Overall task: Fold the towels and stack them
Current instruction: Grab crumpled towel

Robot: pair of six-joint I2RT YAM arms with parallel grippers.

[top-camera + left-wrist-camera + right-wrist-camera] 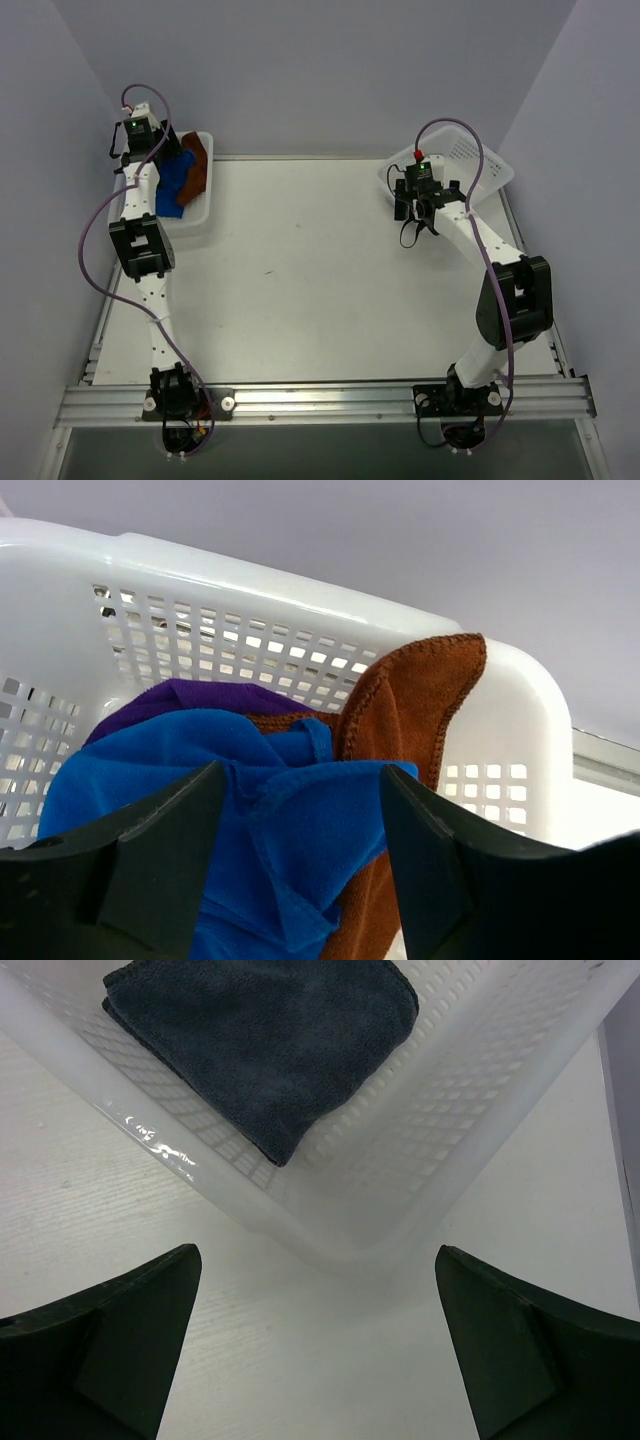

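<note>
A white basket at the far left holds a crumpled blue towel, a brown towel and a purple towel. My left gripper hangs over this basket. In the left wrist view it is open, with its fingers on either side of a fold of the blue towel. The brown towel drapes over the basket rim. My right gripper is open and empty above the table, beside the corner of a second white basket. That basket holds a folded dark grey towel.
The right basket stands at the far right of the white table. Purple cables loop off both arms. Grey walls close in the back and sides. A metal rail runs along the near edge.
</note>
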